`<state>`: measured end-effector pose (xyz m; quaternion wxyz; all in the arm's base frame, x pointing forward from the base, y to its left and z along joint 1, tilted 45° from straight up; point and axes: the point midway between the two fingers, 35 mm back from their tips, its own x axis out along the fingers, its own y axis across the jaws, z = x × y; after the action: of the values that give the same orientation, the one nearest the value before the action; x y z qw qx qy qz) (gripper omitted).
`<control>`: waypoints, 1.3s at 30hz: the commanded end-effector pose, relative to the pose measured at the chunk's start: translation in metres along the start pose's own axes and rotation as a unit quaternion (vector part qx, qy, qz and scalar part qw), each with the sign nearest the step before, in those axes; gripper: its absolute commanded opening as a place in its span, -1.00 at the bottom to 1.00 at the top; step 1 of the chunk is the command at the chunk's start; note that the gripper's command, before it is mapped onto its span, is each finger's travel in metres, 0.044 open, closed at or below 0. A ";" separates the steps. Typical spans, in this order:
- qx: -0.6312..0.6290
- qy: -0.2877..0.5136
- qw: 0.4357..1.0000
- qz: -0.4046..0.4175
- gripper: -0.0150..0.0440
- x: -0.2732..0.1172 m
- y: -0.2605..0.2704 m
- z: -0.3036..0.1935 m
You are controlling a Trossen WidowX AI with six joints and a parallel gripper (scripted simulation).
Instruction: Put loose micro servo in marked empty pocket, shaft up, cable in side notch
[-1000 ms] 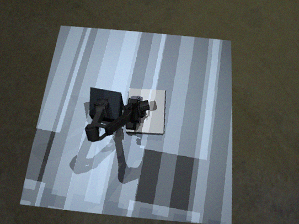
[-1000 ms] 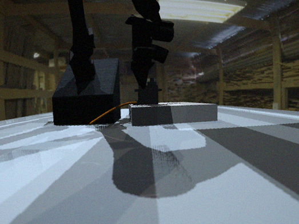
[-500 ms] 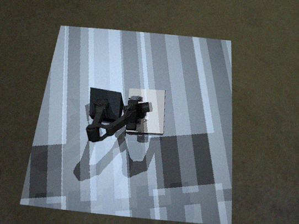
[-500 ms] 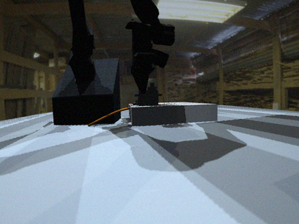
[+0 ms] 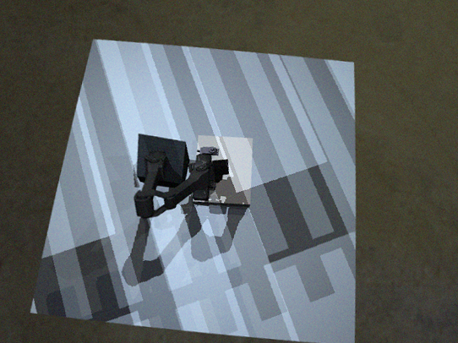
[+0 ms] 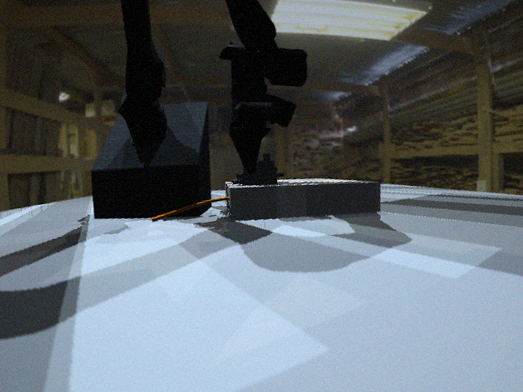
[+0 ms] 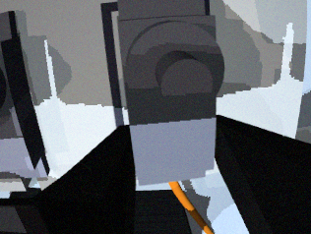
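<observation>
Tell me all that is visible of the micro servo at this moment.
The micro servo is a small grey box with a round raised hub on its upper face and an orange cable leaving one end. The gripper is shut on it, holding it low at the near left corner of the deck block. Whether its ears lie flat is hidden.

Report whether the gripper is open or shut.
Shut on the micro servo: the gripper has dark fingers flanking its body, orange cable trailing below.
</observation>
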<state>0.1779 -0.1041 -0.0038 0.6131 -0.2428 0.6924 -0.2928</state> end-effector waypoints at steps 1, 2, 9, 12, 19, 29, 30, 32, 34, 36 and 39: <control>-0.002 -0.001 1.000 -0.001 -0.49 0.003 0.000 0.000; -0.002 -0.001 1.000 -0.001 -0.49 0.004 0.000 0.000; -0.002 -0.001 1.000 -0.001 -0.49 0.011 0.000 0.000; -0.002 -0.001 1.000 -0.001 -0.49 0.014 0.000 0.000; -0.002 -0.001 1.000 -0.001 0.04 0.013 0.000 0.000; -0.002 -0.001 1.000 -0.001 0.14 -0.022 0.001 -0.004; -0.002 -0.001 1.000 -0.001 0.14 -0.022 0.001 -0.003; -0.003 -0.004 1.000 -0.002 0.23 -0.020 0.001 0.000; -0.003 -0.004 1.000 -0.002 0.41 -0.024 0.000 0.007; -0.003 -0.004 1.000 -0.002 0.59 -0.031 -0.001 0.020; -0.002 -0.004 1.000 -0.001 0.86 -0.046 -0.002 0.046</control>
<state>0.2050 -0.0848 0.0185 0.6095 -0.2491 0.6942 -0.2908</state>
